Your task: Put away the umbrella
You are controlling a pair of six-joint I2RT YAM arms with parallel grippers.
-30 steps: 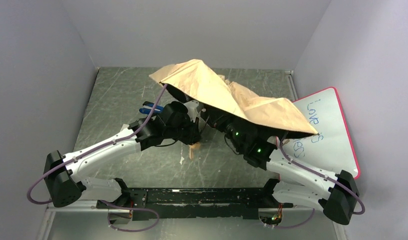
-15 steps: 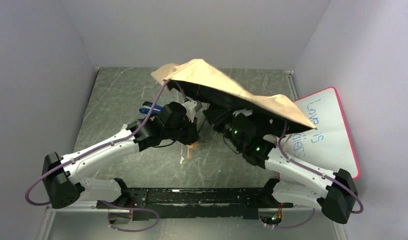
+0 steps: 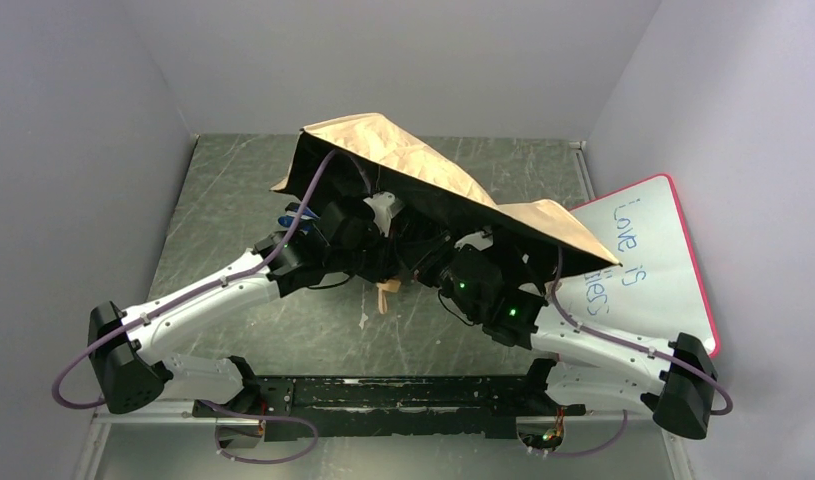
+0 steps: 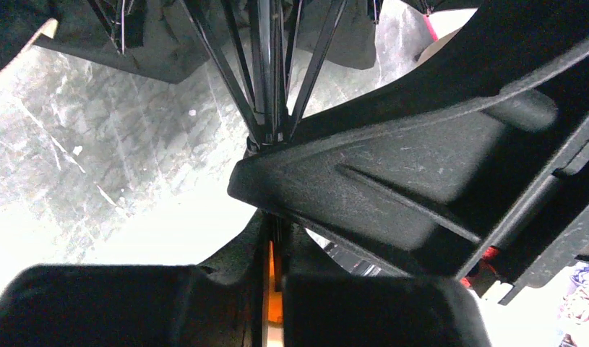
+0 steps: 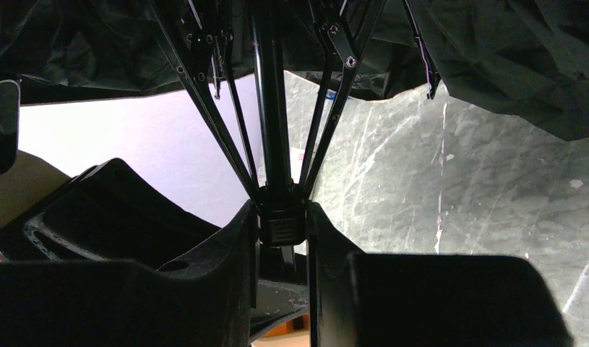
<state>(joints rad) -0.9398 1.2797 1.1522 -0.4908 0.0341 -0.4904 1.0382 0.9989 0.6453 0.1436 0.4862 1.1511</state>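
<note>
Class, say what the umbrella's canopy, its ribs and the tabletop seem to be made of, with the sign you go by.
Canopy: woven fabric, matt beige outside, black inside; it creases and sags softly. Ribs: probably metal, black, slightly glossy; thin straight struts with riveted joints. Tabletop: hard grey sheet, perhaps metal or stone-look laminate; pale scratches and a dull sheen leave it open.

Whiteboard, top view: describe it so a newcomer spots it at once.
Start at the scuffed grey table and follow its right edge to the side wall. The whiteboard sits there, tilted, its left part hidden by the tip of the beige umbrella. It is the only flat white panel, red-rimmed with blue handwriting.
</note>
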